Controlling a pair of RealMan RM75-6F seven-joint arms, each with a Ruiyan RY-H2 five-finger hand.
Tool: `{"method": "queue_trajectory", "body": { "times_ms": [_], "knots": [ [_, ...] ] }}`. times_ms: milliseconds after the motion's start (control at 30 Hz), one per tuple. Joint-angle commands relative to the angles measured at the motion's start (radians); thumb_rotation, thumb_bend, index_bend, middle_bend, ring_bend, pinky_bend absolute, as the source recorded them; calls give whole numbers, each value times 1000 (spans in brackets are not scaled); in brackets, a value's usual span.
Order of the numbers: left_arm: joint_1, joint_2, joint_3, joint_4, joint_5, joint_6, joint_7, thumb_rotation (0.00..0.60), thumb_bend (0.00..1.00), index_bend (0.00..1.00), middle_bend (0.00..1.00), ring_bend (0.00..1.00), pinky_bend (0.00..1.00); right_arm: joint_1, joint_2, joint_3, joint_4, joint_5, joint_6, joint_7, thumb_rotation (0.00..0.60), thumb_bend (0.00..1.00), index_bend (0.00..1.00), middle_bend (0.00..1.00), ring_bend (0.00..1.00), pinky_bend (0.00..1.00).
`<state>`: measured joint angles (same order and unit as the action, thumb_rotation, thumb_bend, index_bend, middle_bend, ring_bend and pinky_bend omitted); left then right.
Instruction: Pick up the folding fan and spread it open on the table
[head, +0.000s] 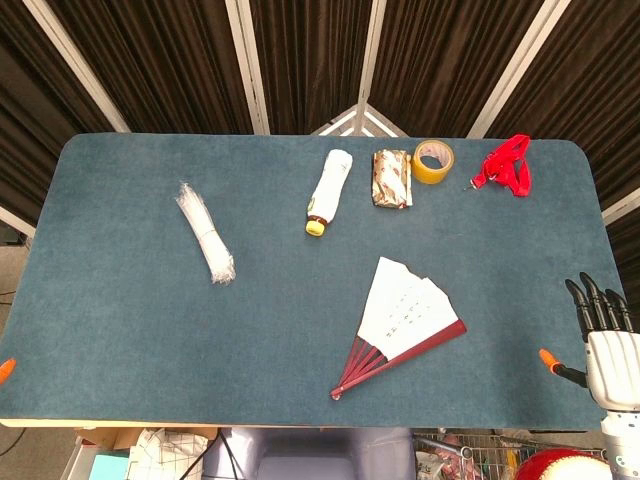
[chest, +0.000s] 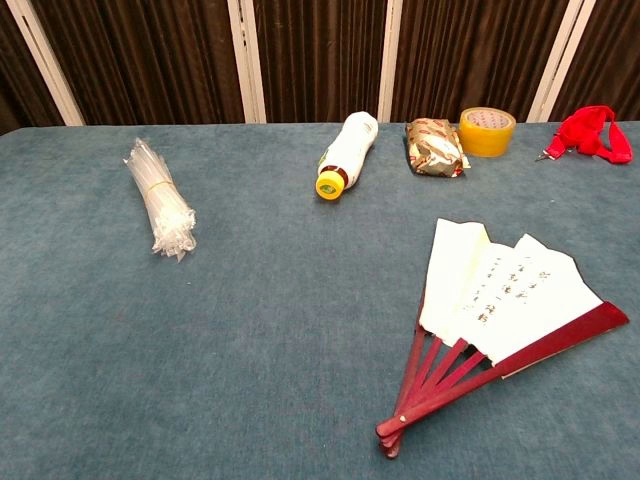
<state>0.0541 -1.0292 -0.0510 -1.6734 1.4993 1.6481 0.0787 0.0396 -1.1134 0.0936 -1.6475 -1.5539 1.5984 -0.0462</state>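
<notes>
**Fan Lies Partly Spread as Robot's Hand Waits at Table Edge**

A folding fan (head: 405, 322) rests on the blue table (head: 120, 330) at about five o'clock from the table's centre, its white paper leaf partly unfurled and its red ribs gathered at a pivot pointing toward the near edge. Seen from the chest view, the leaf shows several panels fanned apart, yet the spread is narrow, well short of a half circle. Nothing is touching the fan.

The robot's right hand (head: 605, 340) hangs at the table's edge at roughly four o'clock, well apart from the fan, its dark fingers extended and apart, grasping nothing. The left hand (head: 6, 368) shows only as an orange tip at the eight o'clock edge of the head view, and whether it is released or clenched cannot be told.

Along the far side, from twelve toward two o'clock, lie a white bottle with a yellow cap (head: 328, 190), a foil-wrapped packet (head: 392, 178), a roll of yellow tape (head: 433, 161) and a red strap (head: 508, 166). A clear plastic bundle (head: 205, 232) sits at about ten o'clock.

By the look of things, the job is only about to start: the fan is down on the table and opened part-way. What remains is to pick it up and widen the ribs further.
</notes>
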Motion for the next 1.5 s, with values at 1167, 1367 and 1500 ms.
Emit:
{"method": "queue_trajectory", "body": {
  "times_ms": [1167, 1367, 1500],
  "knots": [
    [-14, -19, -11, 25, -9, -15, -6, 600, 247, 74, 21, 0, 129, 104, -144, -170, 108, -271, -201, -32, 600, 110, 224, 38, 160, 166],
    [-13, -19, -10, 25, -10, -15, -5, 600, 246, 74, 21, 0, 129, 121, -217, -193, 168, -319, -222, -68, 600, 109, 265, 52, 166, 187],
    [-15, -20, -10, 25, -11, -18, 0, 600, 246, 74, 21, 0, 129, 139, -265, -188, 188, -331, -241, -96, 600, 110, 290, 53, 166, 188]
  ]
}}
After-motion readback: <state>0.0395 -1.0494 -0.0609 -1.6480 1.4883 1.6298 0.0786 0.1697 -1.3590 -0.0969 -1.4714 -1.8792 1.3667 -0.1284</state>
